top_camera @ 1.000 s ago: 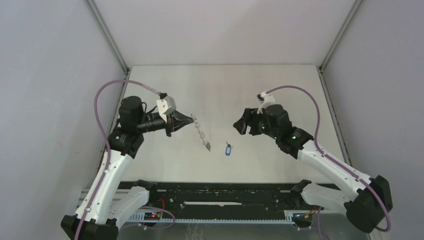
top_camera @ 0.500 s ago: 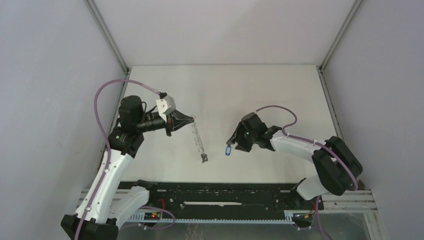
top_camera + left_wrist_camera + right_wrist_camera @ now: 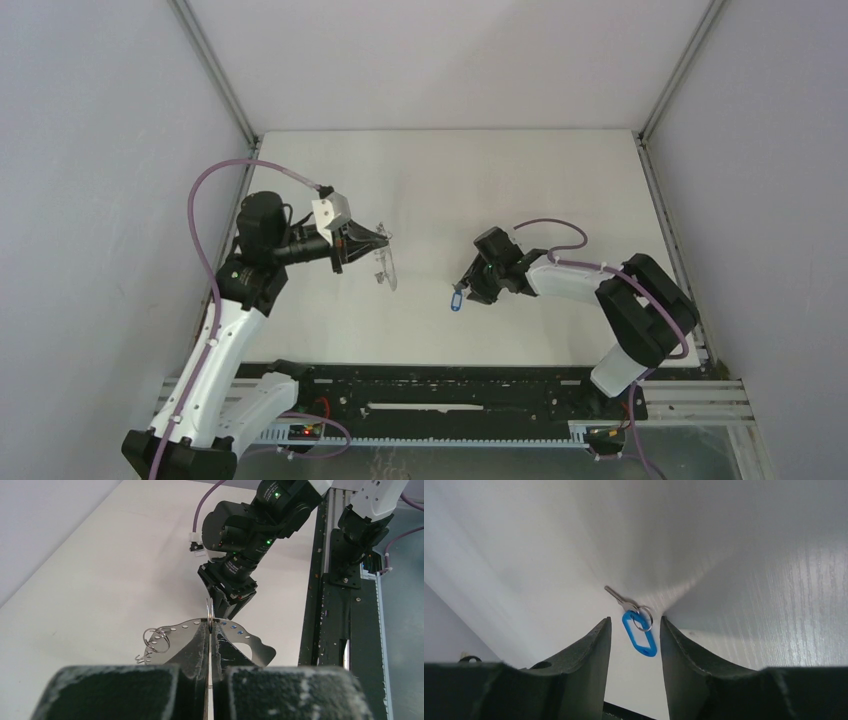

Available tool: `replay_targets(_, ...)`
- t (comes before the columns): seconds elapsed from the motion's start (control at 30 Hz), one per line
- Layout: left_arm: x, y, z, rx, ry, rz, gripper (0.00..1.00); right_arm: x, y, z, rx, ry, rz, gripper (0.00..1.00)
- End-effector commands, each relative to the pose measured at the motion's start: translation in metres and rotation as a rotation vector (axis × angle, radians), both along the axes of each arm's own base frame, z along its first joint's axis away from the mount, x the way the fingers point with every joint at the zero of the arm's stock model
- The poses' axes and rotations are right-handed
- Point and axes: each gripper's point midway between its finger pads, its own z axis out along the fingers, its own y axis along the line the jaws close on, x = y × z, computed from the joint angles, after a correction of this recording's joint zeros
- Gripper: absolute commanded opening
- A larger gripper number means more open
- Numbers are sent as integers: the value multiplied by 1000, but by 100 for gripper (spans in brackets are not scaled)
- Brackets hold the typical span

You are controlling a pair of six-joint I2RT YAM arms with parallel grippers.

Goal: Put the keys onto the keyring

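Note:
My left gripper [image 3: 386, 236] is shut on the keyring [image 3: 384, 268], which hangs from its tips above the table. In the left wrist view the fingers [image 3: 200, 645] pinch a thin wire loop, and the keyring's [image 3: 172, 636] silver strip with a row of holes and small rings curves behind them. A key with a blue plastic head [image 3: 456, 300] lies flat on the table. My right gripper [image 3: 461, 293] is low over it. In the right wrist view the blue key [image 3: 640, 635] sits between the open fingers of the right gripper [image 3: 635, 621], with a gap on each side.
The black rail [image 3: 430, 385] with both arm bases runs along the near edge. White walls enclose the table on the left, back and right. The right arm's wrist [image 3: 245, 545] faces the left gripper across a short stretch of table.
The right arm swung down and left to the blue key, and its jaws narrowed around it. The left gripper stayed still, holding the keyring, which now hangs shorter.

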Motion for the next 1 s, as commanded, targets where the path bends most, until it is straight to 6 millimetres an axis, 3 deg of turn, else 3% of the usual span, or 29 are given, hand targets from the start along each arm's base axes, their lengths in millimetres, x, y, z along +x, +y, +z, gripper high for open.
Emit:
replay_targets(0.0,-6,0,27,-33,-78,-18,0,17,1,0,-19,-35,-65,47)
replay_targets(0.33,-7,1,25,-28,-82,-17,0,21,10,0,7,-59,-36,18)
replay_targets(0.57,-9,2,20,-16,-71,-20,0,37,16,26,1,-204,85,0)
replay_targets(0.7,-16,0,15,-15,-42,-52,0,45,27,66,-25,-417,262,0)
replay_targets(0.77,-20,0,11,-7,-38,-70,0,44,34,102,-40,-590,384,0)
replay_targets(0.87,-22,1,4,16,-46,-84,0,27,51,149,-68,-866,633,0)
replay_targets(0.97,-24,1,0,27,-44,-91,0,9,56,175,-55,-1003,800,0)
